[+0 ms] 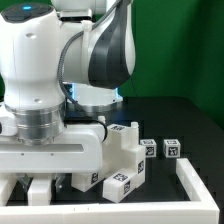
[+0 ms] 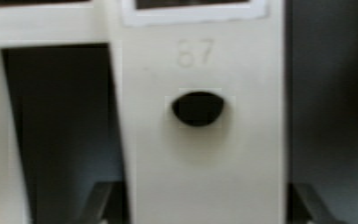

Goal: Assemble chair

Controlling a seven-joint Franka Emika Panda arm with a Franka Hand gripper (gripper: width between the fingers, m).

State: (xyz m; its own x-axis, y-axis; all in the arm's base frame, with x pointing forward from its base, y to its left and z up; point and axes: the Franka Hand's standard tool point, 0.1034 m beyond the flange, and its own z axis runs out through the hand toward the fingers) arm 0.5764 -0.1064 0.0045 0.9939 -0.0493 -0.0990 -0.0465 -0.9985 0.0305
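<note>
The hand (image 2: 201, 205) is at a white chair slat (image 2: 202, 60) with a round hole, its fingers (image 2: 108, 207) at both edges.

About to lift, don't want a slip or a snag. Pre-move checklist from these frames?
1. Piece between the gripper fingers: ok, the white holed slab has one finger on each side.
2. Firm clamp on the slab: cannot tell, the contact is blurred.
3. Slab square to the fingers: ok, its edges run parallel to them.
4. Small tagged cubes out of the way: ok, apart on the exterior view's right.
5. Cluster of white blocks clear of the arm: cannot tell, they stand close.
</note>
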